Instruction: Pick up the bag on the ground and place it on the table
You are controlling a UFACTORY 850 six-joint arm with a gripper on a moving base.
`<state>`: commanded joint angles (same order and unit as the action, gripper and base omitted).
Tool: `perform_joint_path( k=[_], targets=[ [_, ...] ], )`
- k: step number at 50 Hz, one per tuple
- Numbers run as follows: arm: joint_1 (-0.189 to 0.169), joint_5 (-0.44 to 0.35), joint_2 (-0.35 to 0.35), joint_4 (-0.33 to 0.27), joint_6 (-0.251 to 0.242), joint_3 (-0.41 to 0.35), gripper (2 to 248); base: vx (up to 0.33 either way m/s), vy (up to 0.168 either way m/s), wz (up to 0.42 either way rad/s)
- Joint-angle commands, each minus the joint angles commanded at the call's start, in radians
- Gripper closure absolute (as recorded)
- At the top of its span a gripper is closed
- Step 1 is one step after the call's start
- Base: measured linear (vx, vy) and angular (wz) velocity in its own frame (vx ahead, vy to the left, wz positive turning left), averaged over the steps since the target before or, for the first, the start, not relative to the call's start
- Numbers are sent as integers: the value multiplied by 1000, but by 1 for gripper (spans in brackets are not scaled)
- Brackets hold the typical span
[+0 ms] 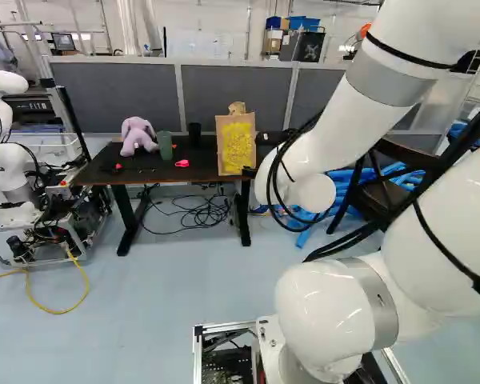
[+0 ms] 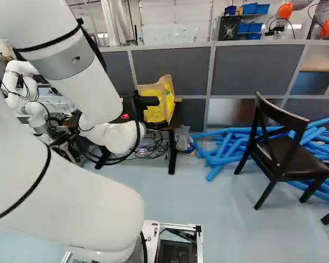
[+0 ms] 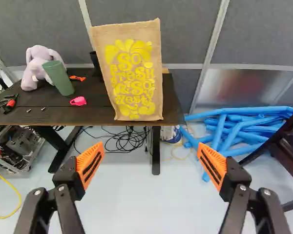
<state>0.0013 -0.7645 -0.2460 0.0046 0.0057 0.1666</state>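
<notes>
Pincer point(image 3: 150, 158) empty, 2 fingers apart; bumping the bag point(image 3: 133, 73), upright near the worktop point(image 3: 90, 113) edge, could tip it off.

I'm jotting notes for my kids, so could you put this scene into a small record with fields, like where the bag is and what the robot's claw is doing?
Bag: tan, yellow print; upright on the table, by its front edge
Claw: gripper open, holding nothing
Bag on table: yes, apparently placed
Tabletop neighbours: purple plush toy, green cup
Floor: blue tubes, dark chair
</notes>
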Motion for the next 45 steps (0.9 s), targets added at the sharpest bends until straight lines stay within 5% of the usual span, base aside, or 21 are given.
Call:
perform_joint_path(
  k=[45],
  targets=[
    [-1,-108,-33,-5,-6,-79,3,0,0,0]
  ],
)
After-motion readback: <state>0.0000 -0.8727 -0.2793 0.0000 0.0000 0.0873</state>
